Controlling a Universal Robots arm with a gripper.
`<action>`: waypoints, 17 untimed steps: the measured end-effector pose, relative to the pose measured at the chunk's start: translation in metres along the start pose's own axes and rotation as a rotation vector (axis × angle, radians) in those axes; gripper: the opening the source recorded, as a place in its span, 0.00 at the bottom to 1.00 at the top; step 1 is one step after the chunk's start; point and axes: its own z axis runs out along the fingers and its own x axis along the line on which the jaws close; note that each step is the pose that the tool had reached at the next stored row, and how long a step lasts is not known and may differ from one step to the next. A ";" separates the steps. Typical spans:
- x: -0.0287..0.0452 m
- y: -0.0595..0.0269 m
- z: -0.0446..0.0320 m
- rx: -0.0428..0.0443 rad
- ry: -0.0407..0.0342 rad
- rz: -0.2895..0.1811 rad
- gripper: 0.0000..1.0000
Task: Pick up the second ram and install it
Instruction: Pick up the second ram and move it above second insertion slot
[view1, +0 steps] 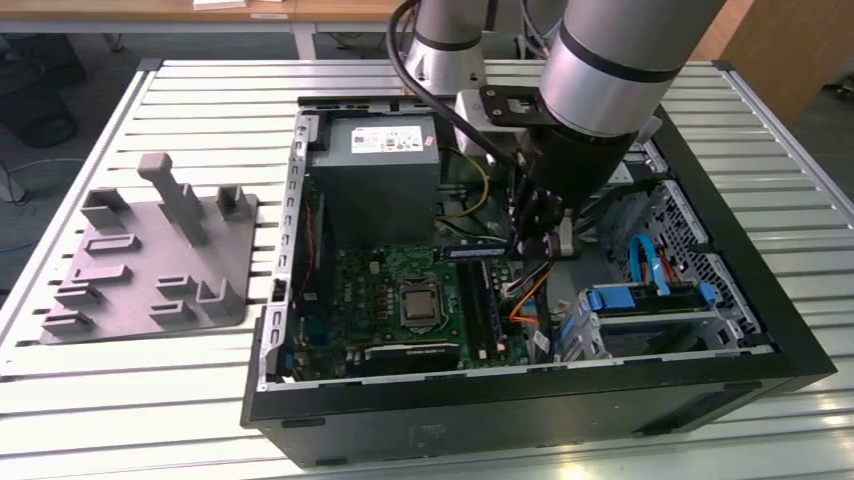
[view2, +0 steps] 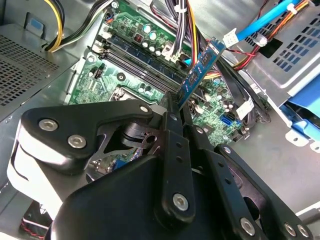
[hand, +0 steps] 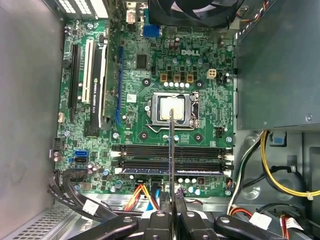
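Note:
My gripper (view1: 537, 240) hangs inside the open computer case (view1: 534, 400), shut on the second ram (view2: 199, 67), a thin blue strip with dark chips. In the first wrist view the second ram (hand: 170, 150) shows edge-on, sticking out from the gripper (hand: 172, 207) and crossing above the long black memory slots (hand: 200, 150). It is held clear of the motherboard (hand: 150, 80), not seated in a slot. In the second wrist view the gripper (view2: 179, 107) pinches the strip's near end, and the slots (view2: 135, 57) lie beyond it. A bluish strip (hand: 150, 171) lies along the slot nearest the gripper.
A grey holder block (view1: 147, 260) lies on the slatted table at the exterior view's left. Inside the case are the grey power supply (view1: 380, 175), the bare processor in its socket (hand: 172, 107), loose yellow, orange and blue cables (hand: 280, 165), and a drive cage with blue parts (view1: 647, 300).

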 end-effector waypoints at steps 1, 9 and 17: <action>0.0000 0.0001 0.0007 0.0000 0.0000 0.000 0.14; 0.0000 0.0004 0.0017 0.0000 0.0001 0.000 0.14; -0.0001 0.0055 0.0032 0.0001 -0.0002 0.001 0.14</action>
